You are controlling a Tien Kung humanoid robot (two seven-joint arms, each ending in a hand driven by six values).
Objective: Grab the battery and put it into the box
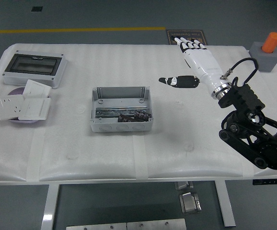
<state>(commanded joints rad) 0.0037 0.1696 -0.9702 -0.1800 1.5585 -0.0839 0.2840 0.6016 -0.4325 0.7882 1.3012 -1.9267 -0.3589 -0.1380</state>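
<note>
Grey box (pixel 121 109) on the white counter (pixel 186 143) holding the dark battery (pixel 134 115); right robot hand (pixel 192 57) hovering well clear, fingers spread, gripping nothing, delivery apparently done.

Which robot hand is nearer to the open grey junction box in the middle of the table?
Right. The right hand hangs open above the table, right of and beyond the grey junction box, well clear of it. The left hand is not in view.

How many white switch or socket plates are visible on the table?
3, all stacked on the purple disc at the table's left: one at left, one at back, one at right. More could be hidden beneath.
</note>
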